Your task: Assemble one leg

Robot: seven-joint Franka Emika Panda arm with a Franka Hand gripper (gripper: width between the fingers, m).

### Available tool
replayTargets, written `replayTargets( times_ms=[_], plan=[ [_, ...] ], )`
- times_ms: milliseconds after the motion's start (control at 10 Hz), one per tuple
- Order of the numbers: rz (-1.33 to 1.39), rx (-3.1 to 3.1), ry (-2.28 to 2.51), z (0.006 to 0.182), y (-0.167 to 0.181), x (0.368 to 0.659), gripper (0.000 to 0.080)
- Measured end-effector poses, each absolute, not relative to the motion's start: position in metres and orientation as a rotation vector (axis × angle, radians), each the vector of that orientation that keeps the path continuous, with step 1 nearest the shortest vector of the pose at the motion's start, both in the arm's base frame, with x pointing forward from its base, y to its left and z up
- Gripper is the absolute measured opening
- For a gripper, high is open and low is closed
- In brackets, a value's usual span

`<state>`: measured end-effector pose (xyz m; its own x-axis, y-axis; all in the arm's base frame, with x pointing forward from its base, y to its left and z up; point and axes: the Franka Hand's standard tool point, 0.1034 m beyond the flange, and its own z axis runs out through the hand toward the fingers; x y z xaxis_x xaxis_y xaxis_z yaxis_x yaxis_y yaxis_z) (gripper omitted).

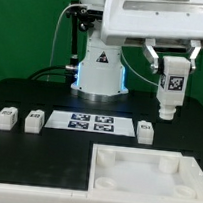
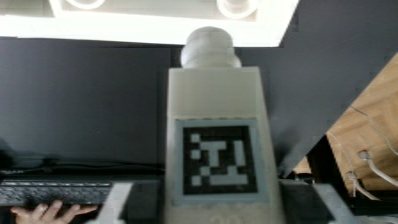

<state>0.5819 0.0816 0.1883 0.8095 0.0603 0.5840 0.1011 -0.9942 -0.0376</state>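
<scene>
Jaws in the exterior view pinch the leg, a smooth white rectangular block held upright above the matte black counter. Its square black-and-white tag faces outward, and a short round peg sits at its lower end. Three spare blocks lie flat beside the thin marker board. A large white panel with corner sockets lies nearer. In the wrist view, the leg fills the middle with its tag sharp, and its rounded peg points toward the bright panel.
</scene>
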Motion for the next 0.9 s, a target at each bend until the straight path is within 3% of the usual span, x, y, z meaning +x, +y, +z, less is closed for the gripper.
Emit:
replayTargets(
  times_ms=[300, 500, 900],
  plan=[
    [-0.954, -2.913, -0.121, 0.175, 0.087, 0.612, 0.0291],
    [-0.932, -2.915, -0.106, 0.146, 0.091, 0.619, 0.0291],
    [-0.901, -2.908, -0.103, 0.117, 0.11, 0.632, 0.0291]
  ],
)
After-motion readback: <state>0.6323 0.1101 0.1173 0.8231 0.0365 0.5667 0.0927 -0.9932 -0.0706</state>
